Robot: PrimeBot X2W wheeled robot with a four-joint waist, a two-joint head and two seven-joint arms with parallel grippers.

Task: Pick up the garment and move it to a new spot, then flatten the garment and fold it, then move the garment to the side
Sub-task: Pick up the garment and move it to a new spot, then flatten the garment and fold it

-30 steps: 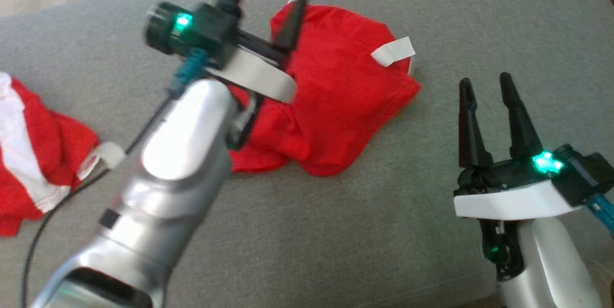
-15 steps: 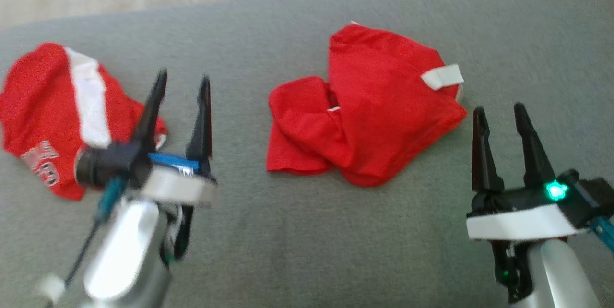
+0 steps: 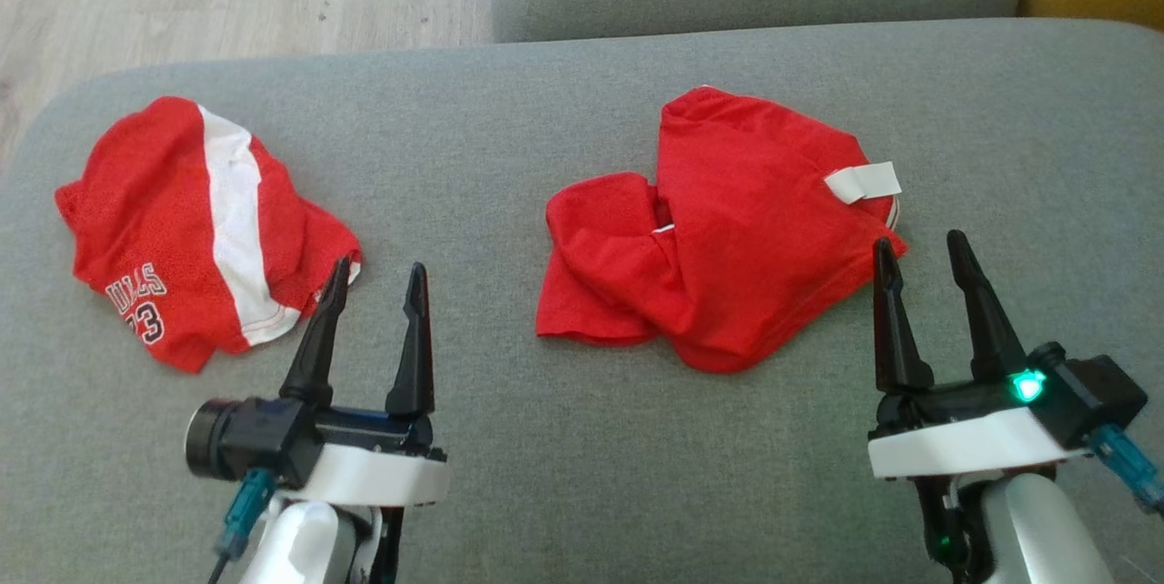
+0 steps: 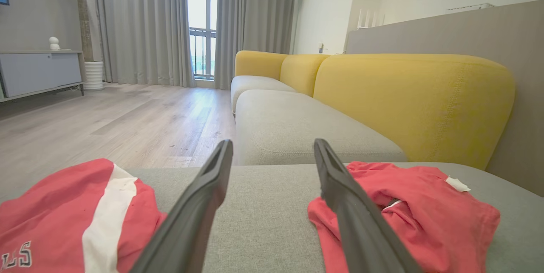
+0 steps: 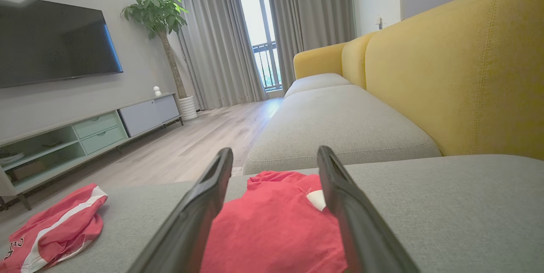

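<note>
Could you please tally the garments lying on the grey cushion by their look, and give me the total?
plain red garment: 1
red garment with a white stripe and lettering: 1
Total: 2

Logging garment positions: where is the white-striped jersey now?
The white-striped jersey lies on the cushion at the head view's left, beyond the left tool, apart from the plain red garment.

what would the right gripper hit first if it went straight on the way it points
Probably the plain red garment: the right wrist view shows it just ahead between the open fingers of the right gripper. Height above the cushion is unclear, so it might skim over.
</note>
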